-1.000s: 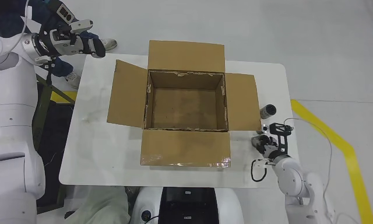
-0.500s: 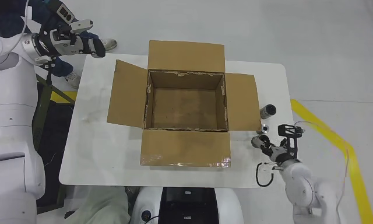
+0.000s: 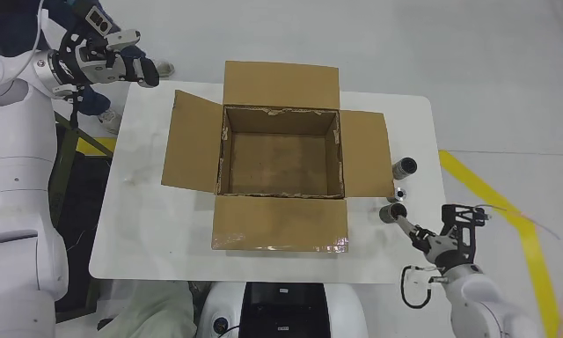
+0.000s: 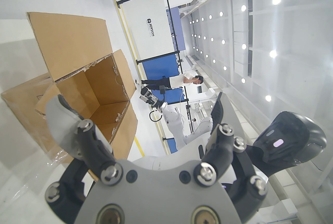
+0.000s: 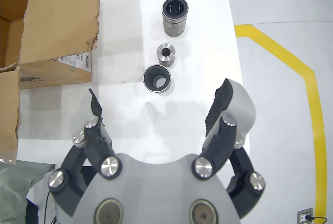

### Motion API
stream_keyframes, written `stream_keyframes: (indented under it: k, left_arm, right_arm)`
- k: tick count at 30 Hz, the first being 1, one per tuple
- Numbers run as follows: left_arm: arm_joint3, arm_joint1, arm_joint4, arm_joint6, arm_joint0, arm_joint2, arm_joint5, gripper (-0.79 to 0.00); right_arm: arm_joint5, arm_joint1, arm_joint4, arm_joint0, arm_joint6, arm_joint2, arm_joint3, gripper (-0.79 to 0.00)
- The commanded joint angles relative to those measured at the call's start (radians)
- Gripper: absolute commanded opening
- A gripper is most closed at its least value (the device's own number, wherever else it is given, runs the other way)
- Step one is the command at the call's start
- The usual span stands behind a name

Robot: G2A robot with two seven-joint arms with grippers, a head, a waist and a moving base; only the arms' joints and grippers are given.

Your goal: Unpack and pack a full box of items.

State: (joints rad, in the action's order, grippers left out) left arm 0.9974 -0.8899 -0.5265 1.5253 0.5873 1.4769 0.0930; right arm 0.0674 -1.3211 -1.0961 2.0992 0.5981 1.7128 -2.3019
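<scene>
At the middle of the white worktop (image 3: 158, 232), from above, the brown cardboard box (image 3: 281, 84) sits open and empty: unpacking looks done, repacking unstarted. Left wrist: left end effector (image 4: 140, 105) spread, empty, by the far-left corner. Right wrist: three grey metal cylinders (image 5: 166, 54) line the right edge; right end effector (image 5: 159, 98) spread, empty.

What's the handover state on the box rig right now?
Left gripper: fingers open, empty, raised beyond the table's far left corner.
Right gripper: fingers open, empty, at the table's right edge, facing the parts.
Box: mid-table, flaps open, inside bare.
Standing in a row right of the box: tall cylinder, small cylinder, wide cylinder.
Done: unpacking, it seems.
Left: pack all three back; none gripped yet.
</scene>
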Motion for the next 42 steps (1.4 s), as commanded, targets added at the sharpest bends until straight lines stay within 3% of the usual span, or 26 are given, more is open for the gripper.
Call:
stream_keyframes:
  k: [1,19,34,36,42]
  left_arm:
    - [0.000,0.000,0.000,0.000,0.000,0.000,0.000,0.000]
    - [0.000,0.000,0.000,0.000,0.000,0.000,0.000,0.000]
    - [0.000,0.000,0.000,0.000,0.000,0.000,0.000,0.000]
    - [0.000,0.000,0.000,0.000,0.000,0.000,0.000,0.000]
    - [0.000,0.000,0.000,0.000,0.000,0.000,0.000,0.000]
  right_arm:
    - [-0.020,0.001,0.025,-0.022,0.007,-0.008,0.027,0.000]
    - [-0.009,0.009,0.012,-0.233,0.095,-0.090,0.262,0.000]
    - [0.058,0.011,-0.066,-0.328,0.131,-0.159,0.371,0.000]
    - [0.067,0.011,-0.065,-0.335,0.131,-0.168,0.380,-0.058]
    - [0.077,0.011,-0.069,-0.341,0.125,-0.178,0.394,-0.357]
